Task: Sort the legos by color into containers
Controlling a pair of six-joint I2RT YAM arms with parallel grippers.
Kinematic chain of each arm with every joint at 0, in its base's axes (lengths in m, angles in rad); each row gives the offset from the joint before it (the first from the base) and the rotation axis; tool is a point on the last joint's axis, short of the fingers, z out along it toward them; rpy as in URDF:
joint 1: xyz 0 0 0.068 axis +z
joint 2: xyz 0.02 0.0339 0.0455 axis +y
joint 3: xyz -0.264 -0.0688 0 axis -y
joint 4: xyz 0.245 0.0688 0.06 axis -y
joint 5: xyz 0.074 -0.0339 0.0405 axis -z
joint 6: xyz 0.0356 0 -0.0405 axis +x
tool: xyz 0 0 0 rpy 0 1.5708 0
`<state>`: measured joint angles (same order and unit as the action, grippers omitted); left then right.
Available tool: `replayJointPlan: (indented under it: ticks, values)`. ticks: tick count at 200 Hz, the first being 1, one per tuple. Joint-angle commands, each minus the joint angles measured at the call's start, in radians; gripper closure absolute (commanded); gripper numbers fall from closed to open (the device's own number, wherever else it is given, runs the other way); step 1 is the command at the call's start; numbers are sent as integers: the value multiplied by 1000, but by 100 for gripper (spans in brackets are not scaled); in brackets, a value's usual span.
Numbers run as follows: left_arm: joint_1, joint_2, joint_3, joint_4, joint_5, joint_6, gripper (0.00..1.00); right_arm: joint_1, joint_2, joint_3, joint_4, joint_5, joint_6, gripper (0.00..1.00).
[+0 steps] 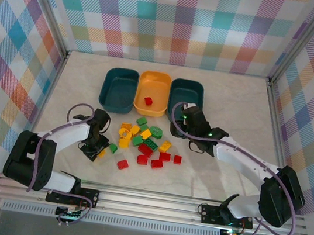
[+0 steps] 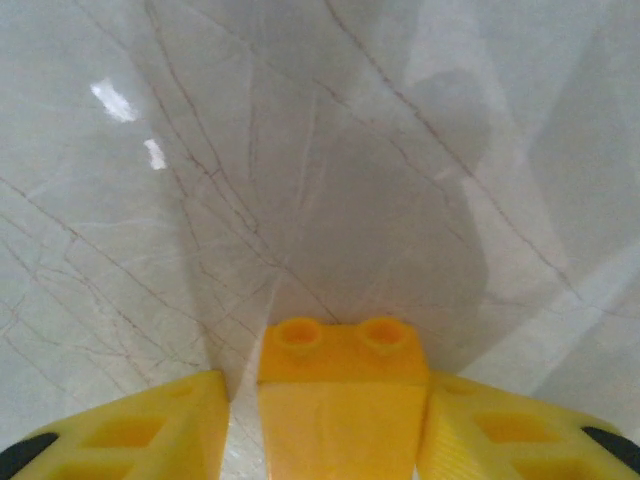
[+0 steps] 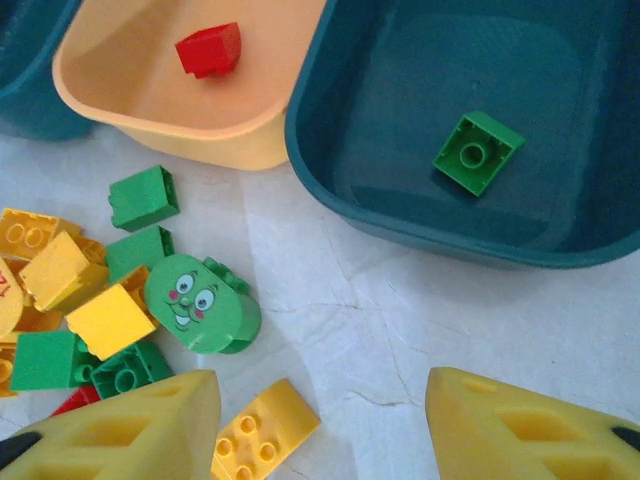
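Note:
My left gripper [image 1: 94, 150] is down on the table left of the pile, its jaws close around a yellow lego [image 2: 340, 400]. The right finger touches the lego and a thin strip of table shows beside the left finger. My right gripper [image 1: 179, 131] hangs open over bare table in front of the right teal container [image 3: 330, 190], which holds a green lego [image 3: 478, 152]. A red lego [image 3: 210, 48] lies in the orange container [image 3: 150, 90]. The left teal container [image 1: 118, 90] looks bare. Loose legos [image 1: 141, 142] in red, yellow and green lie mid-table.
A green smiley-face piece [image 3: 200, 300] and a yellow sloped brick [image 3: 265, 430] lie by my right gripper's left finger. Red bricks [image 1: 156, 163] sit at the pile's near edge. Plaid walls [image 1: 14, 43] and metal rails enclose the table.

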<state>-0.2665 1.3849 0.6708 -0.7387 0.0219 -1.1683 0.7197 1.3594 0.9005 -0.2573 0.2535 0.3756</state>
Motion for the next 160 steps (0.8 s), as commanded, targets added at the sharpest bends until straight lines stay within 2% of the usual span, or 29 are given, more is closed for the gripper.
replayJointPlan:
  ticks: [1, 47, 116, 138, 160]
  values:
    - [-17, 54, -12, 140, 29, -15, 55, 3, -17, -28, 46, 21, -23, 44]
    - [-27, -30, 1, 101, -42, -3, 67, 3, -24, -63, 81, 42, -31, 44]
    - [-31, -258, 74, 7, -134, 46, 61, -3, -58, -102, 94, 122, -18, 45]
    - [-28, -250, 164, 8, -181, 112, 60, -30, -86, -127, 104, 160, 13, 45]
    - [-17, -158, 289, 38, -173, 207, 60, -81, -123, -158, 114, 154, 42, 45]
